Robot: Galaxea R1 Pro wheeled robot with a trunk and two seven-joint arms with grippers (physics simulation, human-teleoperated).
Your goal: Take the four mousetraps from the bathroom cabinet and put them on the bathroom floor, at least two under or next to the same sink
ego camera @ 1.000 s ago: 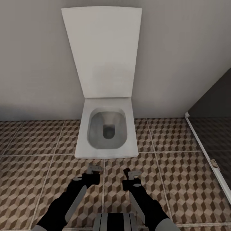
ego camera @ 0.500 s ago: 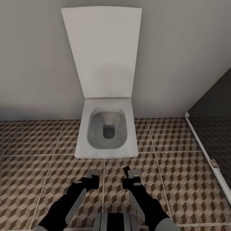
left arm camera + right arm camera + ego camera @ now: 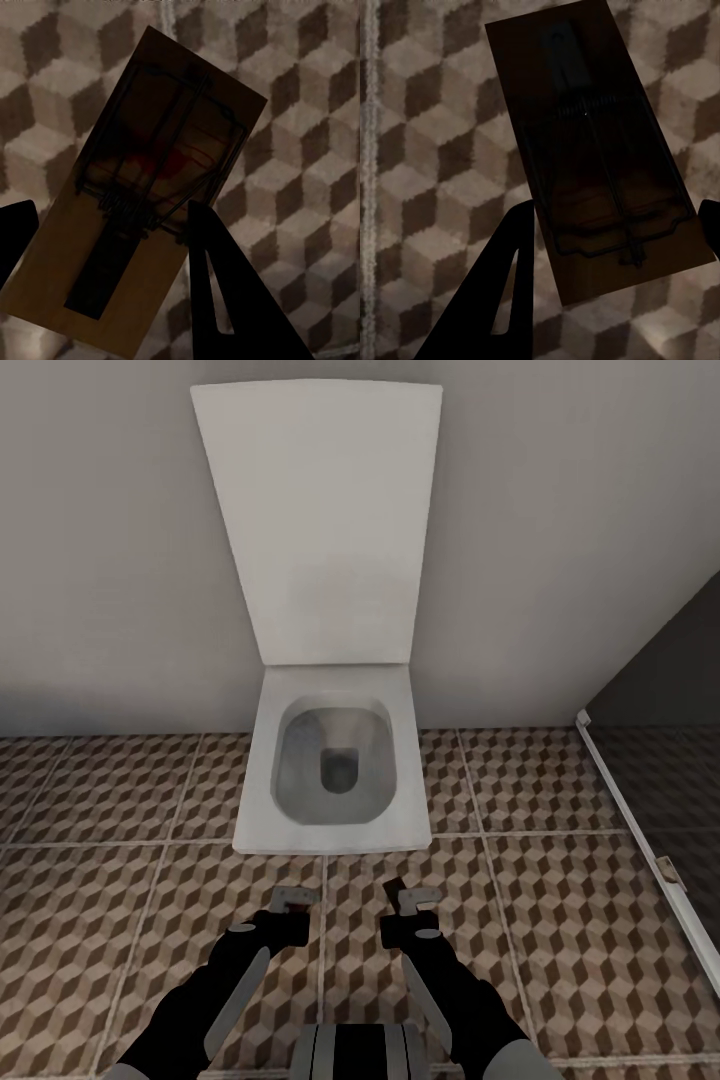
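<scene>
My left gripper (image 3: 293, 903) hangs low over the bathroom floor (image 3: 570, 930), just in front of a toilet. It is shut on a mousetrap (image 3: 150, 187), a tan board with dark wire and a red spot held between its dark fingers (image 3: 217, 285). Beside it my right gripper (image 3: 408, 900) is shut on a second mousetrap (image 3: 592, 150), gripped across the board by its fingers (image 3: 510, 292). Both traps are held off the cube-patterned tiles. The cabinet and the sink are out of view.
A white toilet (image 3: 335, 770) with its lid up (image 3: 320, 520) stands against the grey wall straight ahead. A glass shower partition with a white bottom rail (image 3: 640, 850) runs along the right. Tiled floor spreads to the left and right of the toilet.
The left gripper has drawn back slightly toward me with its mousetrap. The right gripper and the camera have stayed still.
</scene>
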